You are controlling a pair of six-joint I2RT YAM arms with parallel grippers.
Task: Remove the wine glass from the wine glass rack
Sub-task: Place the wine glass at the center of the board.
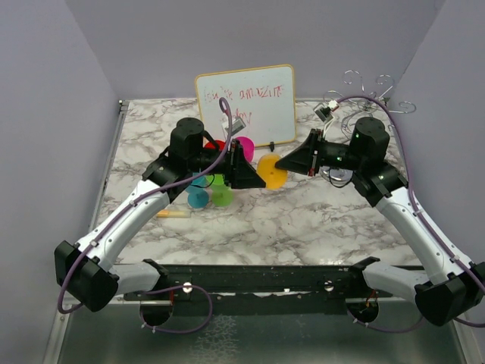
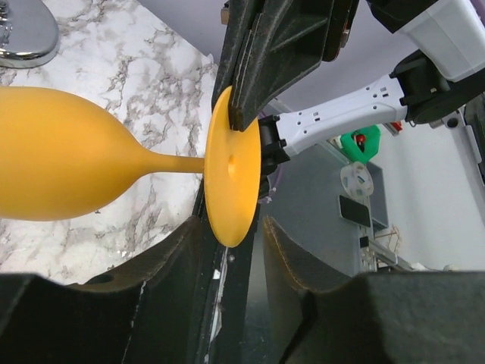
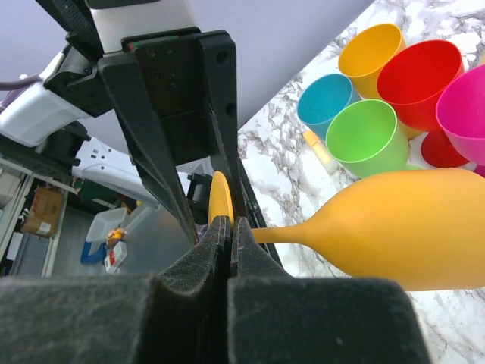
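Observation:
An orange wine glass (image 1: 271,173) is held sideways above the table between both grippers. My right gripper (image 1: 282,161) is shut on the rim of its round foot (image 3: 220,199), and its bowl (image 3: 402,227) points away. My left gripper (image 2: 233,227) is open, with a finger on each side of the foot's lower edge (image 2: 229,182), not clamping it. The right gripper's fingers (image 2: 254,83) pinch the foot from the side. The silver wire wine glass rack (image 1: 352,76) stands at the back right with nothing on its curled arms. Its shiny base (image 2: 23,34) shows in the left wrist view.
A whiteboard (image 1: 246,102) with red writing stands at the back middle. Coloured cups cluster under the left arm: blue (image 3: 327,98), green (image 3: 369,136), orange (image 3: 371,49), red (image 3: 424,76), magenta (image 3: 462,102). A yellow stick (image 1: 174,214) lies on the marble table (image 1: 303,220).

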